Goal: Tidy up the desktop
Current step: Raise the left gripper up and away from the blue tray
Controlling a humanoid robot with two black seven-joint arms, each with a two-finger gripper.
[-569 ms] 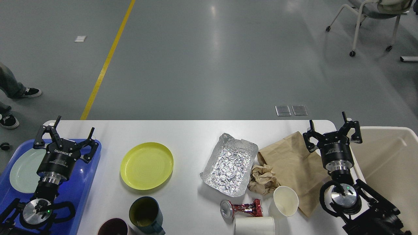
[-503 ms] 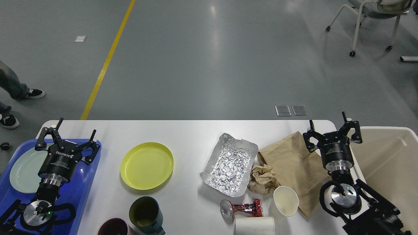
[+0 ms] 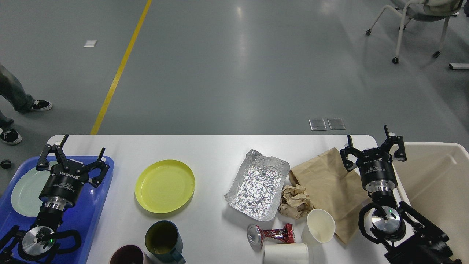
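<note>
The white desktop (image 3: 220,150) carries a yellow plate (image 3: 165,186), a crinkled foil tray (image 3: 257,183), a brown paper bag (image 3: 331,189), a crumpled paper ball (image 3: 295,201), a crushed red can (image 3: 271,234), two white paper cups (image 3: 321,225) (image 3: 285,253), a teal mug (image 3: 163,240) and a dark red mug (image 3: 128,255). My left gripper (image 3: 73,146) hangs open and empty over the blue tray (image 3: 93,205). Open and empty too, my right gripper (image 3: 370,141) stands above the bag's right edge.
A pale green plate (image 3: 23,187) lies in the blue tray at the left. A beige bin (image 3: 436,176) stands off the table's right end. A person's feet (image 3: 22,110) are on the floor at far left, and a wheeled chair (image 3: 414,25) stands at back right.
</note>
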